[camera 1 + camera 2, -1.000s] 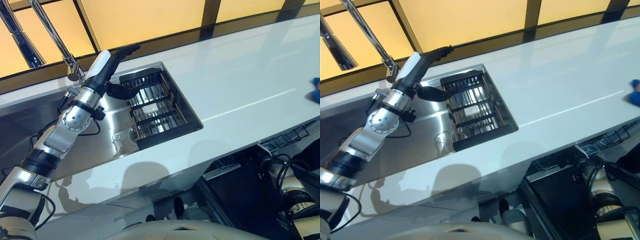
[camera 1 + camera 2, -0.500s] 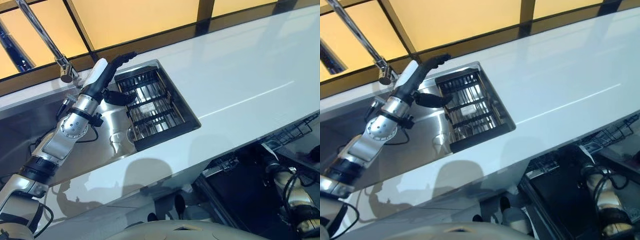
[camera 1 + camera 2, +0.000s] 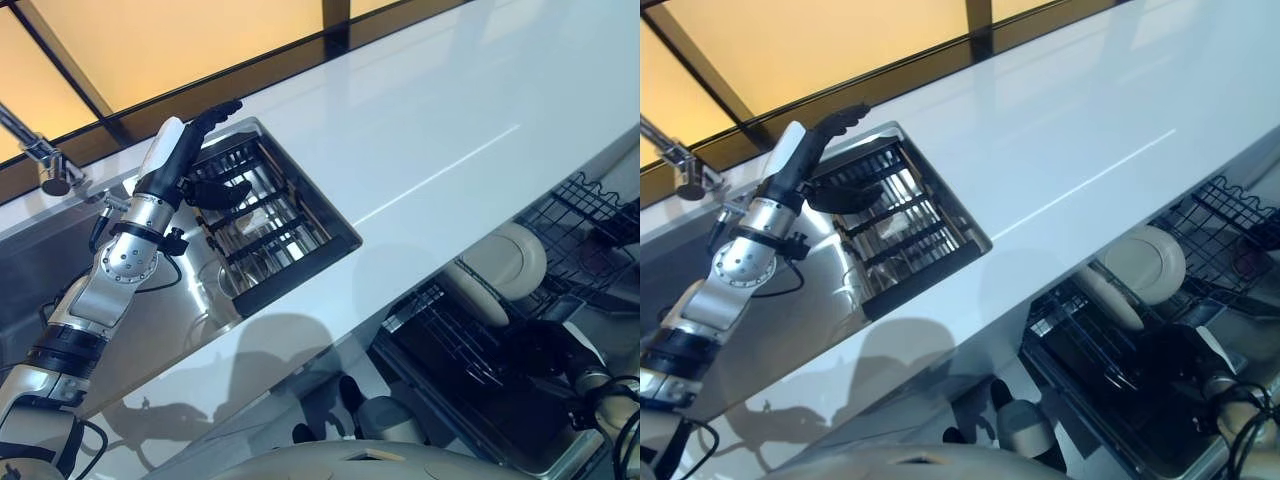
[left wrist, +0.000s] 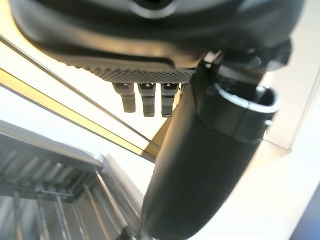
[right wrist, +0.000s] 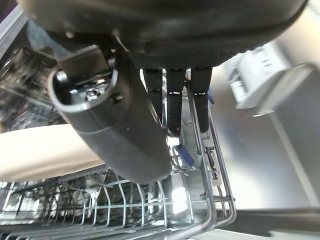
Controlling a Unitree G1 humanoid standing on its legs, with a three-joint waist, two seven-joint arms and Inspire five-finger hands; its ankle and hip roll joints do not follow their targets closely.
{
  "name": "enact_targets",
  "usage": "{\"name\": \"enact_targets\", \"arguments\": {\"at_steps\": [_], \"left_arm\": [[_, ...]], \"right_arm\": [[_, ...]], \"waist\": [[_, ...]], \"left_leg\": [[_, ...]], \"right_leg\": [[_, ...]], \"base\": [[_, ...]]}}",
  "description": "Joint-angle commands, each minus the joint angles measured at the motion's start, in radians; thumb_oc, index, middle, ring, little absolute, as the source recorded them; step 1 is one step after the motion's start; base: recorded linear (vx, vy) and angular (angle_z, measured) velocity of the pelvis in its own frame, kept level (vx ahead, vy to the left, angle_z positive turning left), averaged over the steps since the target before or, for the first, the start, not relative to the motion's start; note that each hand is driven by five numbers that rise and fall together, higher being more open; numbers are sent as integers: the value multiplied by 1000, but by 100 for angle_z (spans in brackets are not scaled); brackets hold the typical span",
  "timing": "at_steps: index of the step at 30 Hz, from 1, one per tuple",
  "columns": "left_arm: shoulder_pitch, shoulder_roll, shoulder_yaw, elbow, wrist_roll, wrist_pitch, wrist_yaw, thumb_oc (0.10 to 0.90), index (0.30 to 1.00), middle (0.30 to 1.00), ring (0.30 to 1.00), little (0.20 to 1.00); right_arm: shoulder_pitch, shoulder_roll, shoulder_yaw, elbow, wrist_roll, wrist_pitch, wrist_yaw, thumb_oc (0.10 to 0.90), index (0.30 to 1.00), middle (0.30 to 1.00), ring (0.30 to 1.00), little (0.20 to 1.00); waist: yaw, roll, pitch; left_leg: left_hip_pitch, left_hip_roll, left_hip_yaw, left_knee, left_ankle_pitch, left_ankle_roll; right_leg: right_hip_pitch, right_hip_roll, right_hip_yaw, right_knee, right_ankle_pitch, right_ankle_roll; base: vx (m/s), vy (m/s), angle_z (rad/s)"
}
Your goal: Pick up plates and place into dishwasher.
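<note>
Two cream plates stand on edge in the dishwasher rack at the lower right: a round one and one seen edge-on. My right hand hangs low just in front of them. In its wrist view the right hand has straight fingers over the rack wires, with a cream plate beside the thumb; it is open. My left hand is stretched flat above the black sink rack, open and holding nothing, as its wrist view confirms.
The steel sink lies left of the sink rack, with a faucet at its far edge. A long white counter runs between the sink and the open dishwasher. A dark lower basket sits under the counter's front edge.
The camera has swung toward the lower right, bringing the dishwasher rack and its plates into view. The left hand keeps the same flat pose over the sink rack.
</note>
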Motion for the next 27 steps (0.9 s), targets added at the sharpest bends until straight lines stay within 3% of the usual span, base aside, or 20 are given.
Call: {"name": "enact_targets", "arguments": {"at_steps": [1,5,12,18,19,22,23,24,25,27], "left_arm": [[-75,42,87,57,-4,-106,87,800,900,900,900,900],[-74,33,88,87,6,-123,95,800,900,900,900,900],[-97,25,60,91,11,-119,100,800,900,900,900,900],[-104,35,36,64,10,-96,117,800,900,900,900,900],[-107,39,31,53,9,-88,117,800,900,900,900,900],[-109,45,24,42,3,-80,118,800,900,900,900,900],[-109,38,13,35,10,-71,125,800,900,900,900,900],[-109,38,11,34,10,-71,126,800,900,900,900,900],[-109,36,4,27,14,-65,129,800,900,900,900,900],[-105,31,-6,11,20,-52,135,800,900,900,900,900]], "right_arm": [[-92,-94,-255,-197,137,-181,-61,800,900,900,900,900],[-74,-62,-280,-211,184,-240,-36,800,900,900,900,900],[-99,-67,-225,-178,144,-227,-21,800,900,900,900,900],[-130,-96,-177,-151,33,-243,-161,800,900,900,900,900],[-141,-104,-164,-163,-135,-265,-291,800,900,900,900,900],[-149,-143,-157,-183,-257,-265,-422,800,900,900,900,900],[-163,-161,-139,-174,-494,-245,-583,800,900,900,900,900],[-165,-176,-135,-171,-581,-236,-641,800,900,900,900,900],[-168,-207,-130,-173,-640,-231,-722,800,900,900,900,900],[-180,-226,-127,-187,-628,-229,-783,800,900,900,900,900]], "waist": [[-25,-48,-113],[-36,-49,-119],[-27,-50,-124],[-8,-47,-125],[1,-43,-123],[9,-39,-122],[15,-35,-124],[18,-34,-124],[21,-32,-124],[27,-30,-124]], "left_leg": [[-8,17,22,29,-49,-5],[-11,13,29,30,-51,-3],[-16,12,32,38,-53,-1],[-17,12,24,35,-48,-1],[-21,11,15,38,-49,0],[-23,10,7,39,-48,1],[-24,9,2,42,-52,3],[-24,9,0,42,-52,3],[-25,9,-2,45,-52,3],[-25,8,-7,47,-53,3]], "right_leg": [[-7,-21,-7,66,-58,130],[-14,-18,5,61,-51,134],[-16,-20,3,58,-48,134],[-10,-21,-5,56,-50,130],[-11,-21,-10,61,-55,129],[-9,-23,-14,63,-56,129],[-8,-22,-15,65,-59,129],[-7,-23,-16,65,-59,129],[-7,-23,-18,68,-59,130],[-4,-23,-19,69,-63,130]], "base": [[-18,22,-16],[-1,7,-14],[0,-4,-7],[0,0,0],[-14,-1,5],[-4,5,7],[7,10,5],[0,0,0],[0,0,0],[0,0,0]]}}
